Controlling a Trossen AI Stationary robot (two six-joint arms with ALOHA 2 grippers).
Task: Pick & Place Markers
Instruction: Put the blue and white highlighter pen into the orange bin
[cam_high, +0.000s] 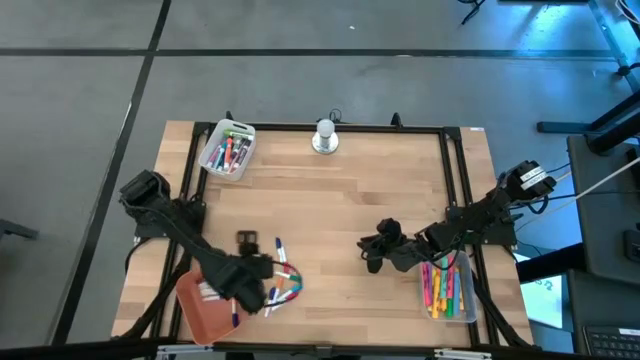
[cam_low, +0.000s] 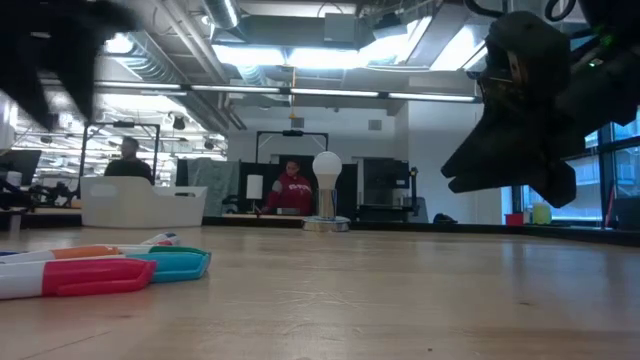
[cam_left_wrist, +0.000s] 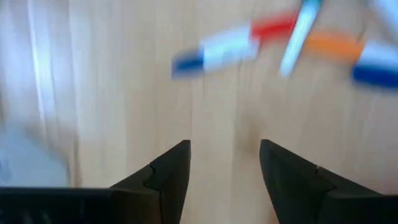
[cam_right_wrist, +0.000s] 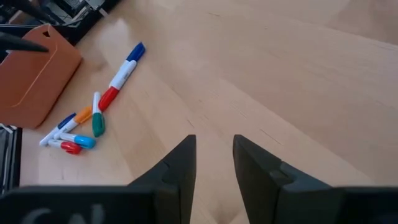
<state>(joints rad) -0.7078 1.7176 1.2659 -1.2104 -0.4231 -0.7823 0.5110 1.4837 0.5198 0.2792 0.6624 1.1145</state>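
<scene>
Several loose markers (cam_high: 283, 280) lie flat on the wooden table near its front edge; the right wrist view shows them too (cam_right_wrist: 117, 76), as does the low view (cam_low: 100, 268). Beside them stands an orange tray (cam_high: 200, 300) with a few markers in it. My left gripper (cam_left_wrist: 225, 155) hangs open over the bare table between the tray and the loose markers (cam_left_wrist: 249, 40), with nothing between its fingers. My right gripper (cam_right_wrist: 214, 146) hovers open at the table's middle right (cam_high: 370, 252), its fingers empty and pointing toward the loose markers.
A clear tray (cam_high: 450, 290) of coloured markers stands at the front right under my right arm. Another clear tray (cam_high: 228, 150) with markers sits at the far left. A white bulb-shaped object (cam_high: 325, 135) stands at the far edge. A black frame (cam_high: 455, 180) borders the table.
</scene>
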